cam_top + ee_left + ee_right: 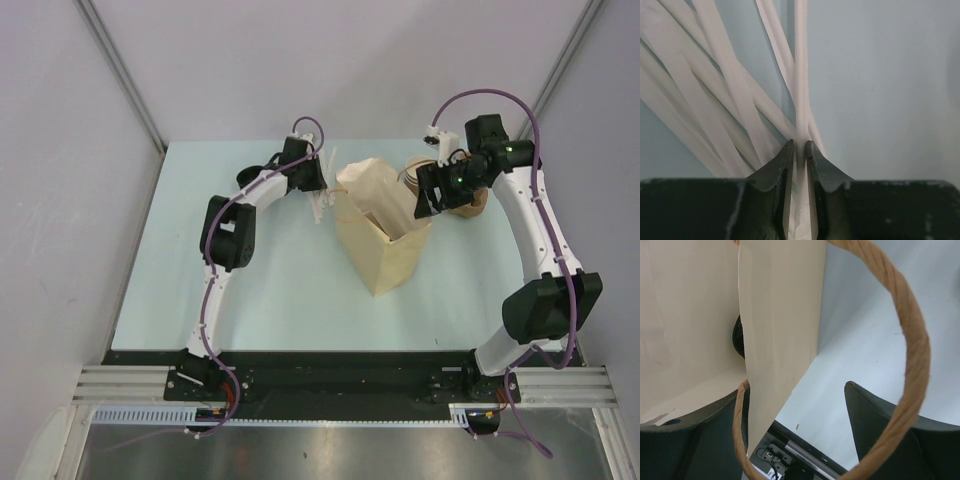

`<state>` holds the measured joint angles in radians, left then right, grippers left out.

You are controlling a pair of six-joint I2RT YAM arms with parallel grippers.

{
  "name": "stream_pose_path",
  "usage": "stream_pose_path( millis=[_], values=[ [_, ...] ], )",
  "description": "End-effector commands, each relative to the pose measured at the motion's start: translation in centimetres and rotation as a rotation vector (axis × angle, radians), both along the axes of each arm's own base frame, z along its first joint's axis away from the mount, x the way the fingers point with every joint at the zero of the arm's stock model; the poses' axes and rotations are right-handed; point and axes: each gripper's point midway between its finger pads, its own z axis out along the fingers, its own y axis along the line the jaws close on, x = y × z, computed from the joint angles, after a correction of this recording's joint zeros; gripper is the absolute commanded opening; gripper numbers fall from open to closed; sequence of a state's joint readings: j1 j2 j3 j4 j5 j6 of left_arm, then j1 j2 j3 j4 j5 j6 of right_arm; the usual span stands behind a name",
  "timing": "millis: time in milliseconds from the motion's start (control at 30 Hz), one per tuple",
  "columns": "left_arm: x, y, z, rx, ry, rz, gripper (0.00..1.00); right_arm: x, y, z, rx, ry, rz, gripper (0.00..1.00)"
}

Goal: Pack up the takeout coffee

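A tan paper bag [385,235] stands open at mid-table. My right gripper [428,205] is open at the bag's right rim. In the right wrist view the gripper [795,390] straddles the bag wall [780,315], and the twisted paper handle [912,340] loops around it. A black rounded edge [738,337] shows inside the bag; I cannot tell whether it is the coffee's lid. The coffee cup does not show in the top view. My left gripper [318,190] is shut on one white strip [801,75] from a loose pile left of the bag.
Several white strips [320,208] lie fanned out left of the bag. Tan paper cups [472,205] stand behind my right gripper, and a round cup rim [411,172] shows behind the bag. The table's front rail [805,455] is below the right gripper.
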<state>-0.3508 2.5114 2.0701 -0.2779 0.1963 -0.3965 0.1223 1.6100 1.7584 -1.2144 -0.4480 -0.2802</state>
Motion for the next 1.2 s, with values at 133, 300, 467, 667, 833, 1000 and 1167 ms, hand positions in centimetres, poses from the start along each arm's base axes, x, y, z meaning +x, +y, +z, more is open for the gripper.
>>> stream_pose_path(
  millis=[133, 300, 467, 667, 833, 1000, 1167],
  values=[
    [0.8, -0.4, 2.5, -0.07, -0.042, 0.007, 0.08, 0.8, -0.2, 1.2, 0.0, -0.031, -0.017, 0.75],
    [1.1, -0.8, 6.0, -0.136, -0.095, -0.008, 0.0, 0.8, -0.2, 1.7, 0.004, -0.044, -0.017, 0.75],
    [1.0, -1.4, 11.9, -0.23, -0.198, -0.036, 0.0, 0.9, -0.3, 3.0, 0.018, -0.079, -0.028, 0.8],
    [0.0, -1.1, 18.1, -0.271, -0.3, -0.056, 0.0, 0.9, -0.9, 5.7, 0.038, -0.15, -0.061, 0.94],
    [-1.5, 0.2, 22.7, -0.272, -0.38, -0.058, 0.0, 1.4, -1.4, 9.2, 0.055, -0.252, -0.097, 1.0],
    [-4.8, 1.2, 27.8, -0.247, -0.512, -0.145, 0.0, 2.0, -1.7, 13.0, 0.09, -0.386, -0.131, 1.0],
    [-11.5, 1.0, 35.3, -0.29, -0.766, -0.395, 0.0, 1.9, -0.2, 18.4, 0.202, -0.527, -0.107, 1.0]
  ],
)
